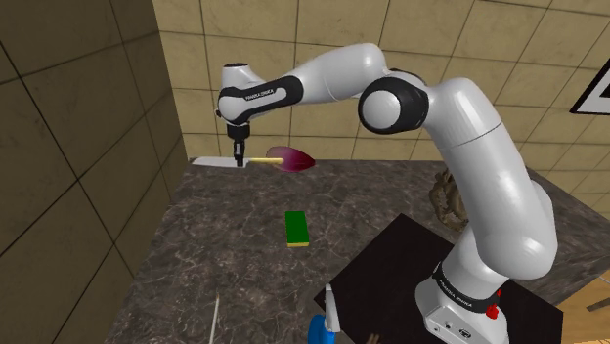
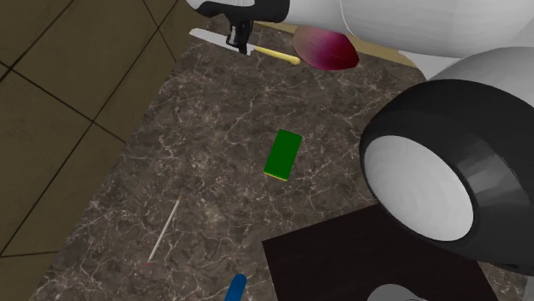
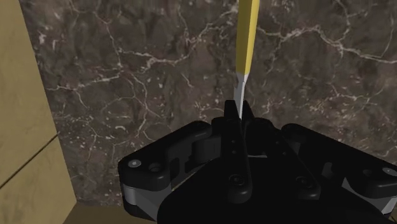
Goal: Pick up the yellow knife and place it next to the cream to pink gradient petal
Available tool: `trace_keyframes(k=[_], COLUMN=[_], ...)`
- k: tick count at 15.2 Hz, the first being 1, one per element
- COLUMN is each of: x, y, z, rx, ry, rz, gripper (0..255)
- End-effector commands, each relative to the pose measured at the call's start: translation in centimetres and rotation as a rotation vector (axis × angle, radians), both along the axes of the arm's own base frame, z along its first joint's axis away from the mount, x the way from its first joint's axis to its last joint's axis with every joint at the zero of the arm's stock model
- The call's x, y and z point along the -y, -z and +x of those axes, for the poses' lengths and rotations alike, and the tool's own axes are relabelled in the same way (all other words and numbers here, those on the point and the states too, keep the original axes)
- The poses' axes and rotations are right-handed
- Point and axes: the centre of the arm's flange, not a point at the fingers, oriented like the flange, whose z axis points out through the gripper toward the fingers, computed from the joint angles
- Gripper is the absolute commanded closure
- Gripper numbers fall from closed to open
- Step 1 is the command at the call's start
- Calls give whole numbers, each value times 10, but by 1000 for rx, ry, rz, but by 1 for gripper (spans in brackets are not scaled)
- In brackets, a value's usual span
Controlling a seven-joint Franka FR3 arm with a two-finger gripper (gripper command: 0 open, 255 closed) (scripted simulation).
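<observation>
We are looking at the yellow knife (image 1: 256, 158) lying at the back of the dark marbled counter (image 1: 225, 244), close to the tiled wall (image 1: 323, 117). Its long axis is running along that wall. The pale blade is pointing to the shoulder view's left, toward the corner, and the yellow handle is pointing right, where its end appears to be meeting the pink petal (image 1: 291, 158). The gripper (image 1: 238, 159) is coming down from above, and in the wrist view we are seeing its jaws pressed together on the thin blade just past the handle. We cannot tell whether the knife is resting on the counter or raised. Nearer the stand, a green block (image 1: 296, 228) is lying well apart from the knife.
</observation>
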Motion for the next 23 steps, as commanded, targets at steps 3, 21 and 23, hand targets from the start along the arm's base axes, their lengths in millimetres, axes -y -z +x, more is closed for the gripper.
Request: trace_keyframes(k=[3,21,23], x=[1,1,1], y=[22,103,103], z=[0,0,0], rx=[0,0,0], ry=[0,0,0], rz=[0,0,0], gripper=[255,255,255])
